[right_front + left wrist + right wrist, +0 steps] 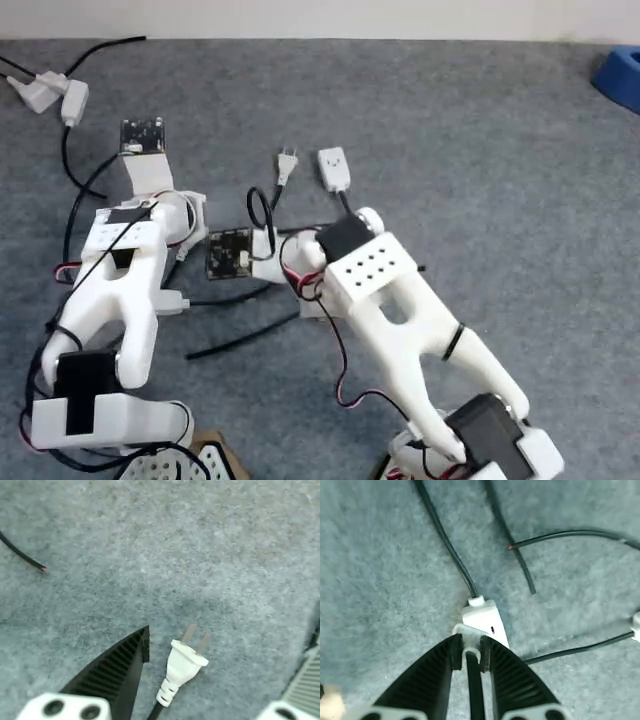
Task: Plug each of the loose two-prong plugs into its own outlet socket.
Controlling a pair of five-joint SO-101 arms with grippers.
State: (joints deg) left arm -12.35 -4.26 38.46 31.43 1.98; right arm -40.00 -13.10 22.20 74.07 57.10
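In the left wrist view a white two-prong plug (182,666) with a black cord lies flat on the grey carpet. My left gripper (222,647) is open above it, the black finger (117,672) beside the plug and the other finger at the frame's edge. My right gripper (470,644) is shut on a white plug (470,656) whose black cord runs back between the fingers. That plug's front meets a white outlet socket (482,617). In the high view another loose plug (285,160) lies beside a white socket (333,168), beyond the right arm (372,268).
Black cables with cut ends (510,546) cross the carpet near the held socket. Two joined white pieces (55,95) with black cords lie at the far left. A blue object (620,75) sits at the far right edge. A loose cable (240,340) runs between the arms.
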